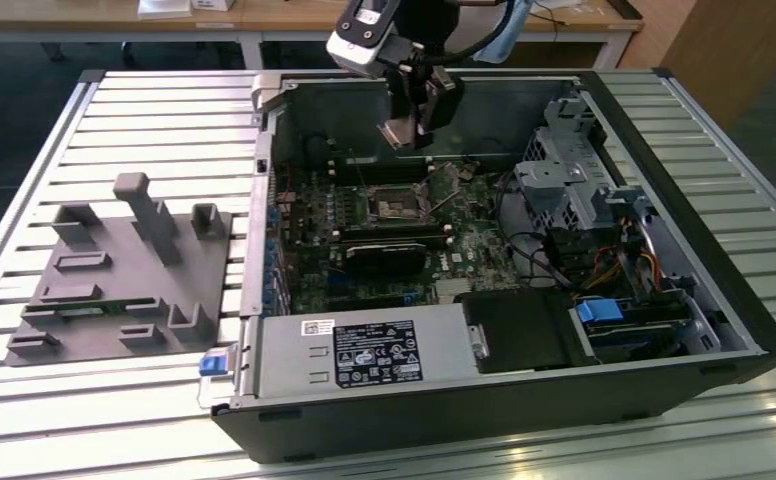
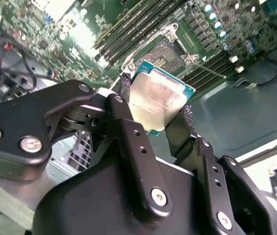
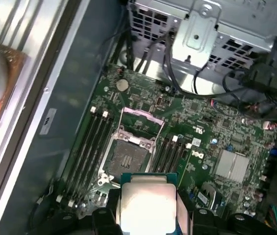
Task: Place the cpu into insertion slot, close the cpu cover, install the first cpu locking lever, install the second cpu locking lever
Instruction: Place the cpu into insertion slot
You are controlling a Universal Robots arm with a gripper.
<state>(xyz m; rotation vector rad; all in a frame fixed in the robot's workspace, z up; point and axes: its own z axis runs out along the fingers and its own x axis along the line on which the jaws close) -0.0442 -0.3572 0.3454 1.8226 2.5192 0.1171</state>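
on the exterior view's left, one grey moulded tray (image 1: 115, 270) with upright posts lies on the slatted table (image 1: 161, 130); what sits in its shallow pockets is too small to tell. beside it lies one open computer case (image 1: 708, 330), and one gripper (image 1: 411, 135) hangs over its green board, though what it carries is hard to make out there. in the second wrist view its two fingers (image 2: 128, 137) are drawn in against opposite edges of the one cpu (image 2: 158, 98), held in the air with its metal top showing, well above the one insertion slot (image 3: 128, 156) and apart from it. the slot lies bare, its cpu cover (image 3: 143, 119) tilted up at one edge. long memory slots flank it, their number hard to count. toward the exterior view's right, one metal drive cage (image 1: 562, 180) and tangled cables hide part of the board.
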